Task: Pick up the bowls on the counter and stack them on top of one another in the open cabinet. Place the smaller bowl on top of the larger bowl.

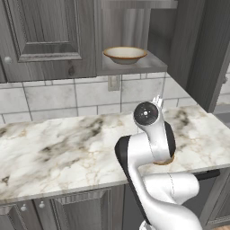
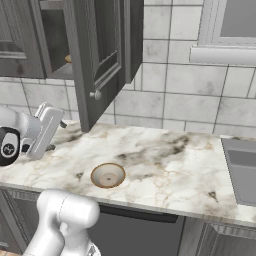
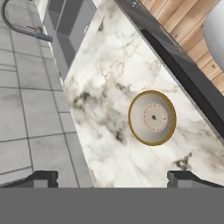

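From the left base view we see the larger bowl [image 1: 125, 54] resting upright on the shelf of the open cabinet [image 1: 134, 66], above the counter [image 1: 58, 143]. Our arm [image 1: 152, 139] rises before the counter's front edge, hiding most of the smaller bowl [image 1: 167, 161].

From the right base view, the smaller bowl [image 2: 107, 175] sits upright on the counter [image 2: 165, 165] near its front edge, below the cabinet's open door [image 2: 97, 55]. Our gripper [image 2: 56, 131] hangs above the counter, left of the bowl and apart from it.

In the hand view the bowl [image 3: 152, 117] lies on the counter [image 3: 105, 87] ahead of our wide-spread fingertips [image 3: 181, 178], which hold nothing. A sink [image 3: 70, 22] lies farther along the counter.
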Available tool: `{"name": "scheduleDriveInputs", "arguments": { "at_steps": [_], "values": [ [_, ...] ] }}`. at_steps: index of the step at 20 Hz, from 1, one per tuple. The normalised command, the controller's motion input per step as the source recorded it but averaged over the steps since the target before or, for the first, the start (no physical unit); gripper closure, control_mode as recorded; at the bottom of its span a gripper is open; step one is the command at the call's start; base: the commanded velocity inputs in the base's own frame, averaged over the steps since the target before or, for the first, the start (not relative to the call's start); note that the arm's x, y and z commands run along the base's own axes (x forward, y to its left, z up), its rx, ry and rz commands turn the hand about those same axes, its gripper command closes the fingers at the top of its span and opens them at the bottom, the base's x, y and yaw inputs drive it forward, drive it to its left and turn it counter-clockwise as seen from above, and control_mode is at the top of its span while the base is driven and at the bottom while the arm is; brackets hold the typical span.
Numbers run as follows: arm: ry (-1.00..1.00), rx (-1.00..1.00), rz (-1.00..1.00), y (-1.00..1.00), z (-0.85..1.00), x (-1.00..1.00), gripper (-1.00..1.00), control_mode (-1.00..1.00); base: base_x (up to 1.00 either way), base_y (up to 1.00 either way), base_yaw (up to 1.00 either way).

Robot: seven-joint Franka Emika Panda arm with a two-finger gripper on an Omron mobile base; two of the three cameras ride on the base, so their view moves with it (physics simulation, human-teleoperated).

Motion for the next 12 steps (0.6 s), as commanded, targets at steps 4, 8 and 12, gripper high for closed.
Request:
{"name": "scheduleDriveInputs", "arguments": {
  "at_steps": [4, 8, 12],
  "values": [
    [0.0, 0.03, -0.12, -0.01, -0.34, -0.03, -1.0, -1.0, 0.0, 0.0, 0.0],
    [0.0, 0.04, -0.1, 0.0, -0.42, 0.02, -1.0, -1.0, 0.0, 0.0, 0.0],
    [0.03, 0.05, -0.07, -0.03, -0.47, 0.13, -1.0, -1.0, 0.0, 0.0, 0.0]
  ]
}}
